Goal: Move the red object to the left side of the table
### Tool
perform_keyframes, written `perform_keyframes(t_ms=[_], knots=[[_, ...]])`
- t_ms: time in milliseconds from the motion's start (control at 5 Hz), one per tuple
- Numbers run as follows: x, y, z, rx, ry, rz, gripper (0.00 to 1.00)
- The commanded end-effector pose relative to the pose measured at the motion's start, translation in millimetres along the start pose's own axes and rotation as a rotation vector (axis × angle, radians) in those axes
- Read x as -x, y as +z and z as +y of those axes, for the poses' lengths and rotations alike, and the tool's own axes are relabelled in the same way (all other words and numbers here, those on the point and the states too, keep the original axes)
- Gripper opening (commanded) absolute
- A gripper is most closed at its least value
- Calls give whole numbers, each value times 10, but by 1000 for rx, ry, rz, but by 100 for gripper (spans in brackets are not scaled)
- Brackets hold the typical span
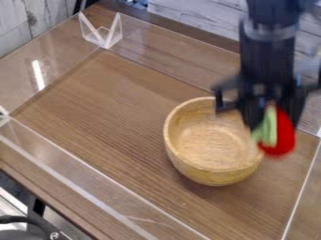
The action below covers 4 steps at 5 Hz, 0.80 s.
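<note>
Being small, rounded and matte, the red object [277,133] will, I think, be light in weight and rather firm — maybe a little slippery on its smooth red skin. The green top [265,127] looks thinner and softer, so I would not trust it as a holding place; better is to take the round body at its widest part, one finger on each side, with only a modest squeeze. As for where it lies, it is at the lower end of the gripper [262,111], between the blurred fingers, with its green part turned toward nine o'clock. The gripper appears to be closed around this object and bearing it above the table [94,117], near the two o'clock side of the wooden bowl [186,141]. The exact finger contact I cannot tell, because of the blur. For the left side, the carry should go toward nine o'clock — high enough to pass the bowl rim.
</note>
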<state>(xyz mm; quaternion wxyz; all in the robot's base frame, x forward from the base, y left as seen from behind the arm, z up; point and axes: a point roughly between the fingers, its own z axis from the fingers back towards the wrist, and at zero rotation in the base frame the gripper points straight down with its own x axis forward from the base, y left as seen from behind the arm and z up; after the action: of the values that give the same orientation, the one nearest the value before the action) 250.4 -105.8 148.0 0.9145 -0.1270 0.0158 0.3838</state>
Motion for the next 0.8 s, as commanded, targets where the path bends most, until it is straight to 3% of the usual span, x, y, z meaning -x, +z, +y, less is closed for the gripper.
perform_keyframes(t_ms=[0, 200, 600], knots=[[-221, 449, -61, 59, -15, -28, 0], [-245, 558, -169, 62, -22, -21, 0], [0, 516, -139, 56, -38, -14, 0]])
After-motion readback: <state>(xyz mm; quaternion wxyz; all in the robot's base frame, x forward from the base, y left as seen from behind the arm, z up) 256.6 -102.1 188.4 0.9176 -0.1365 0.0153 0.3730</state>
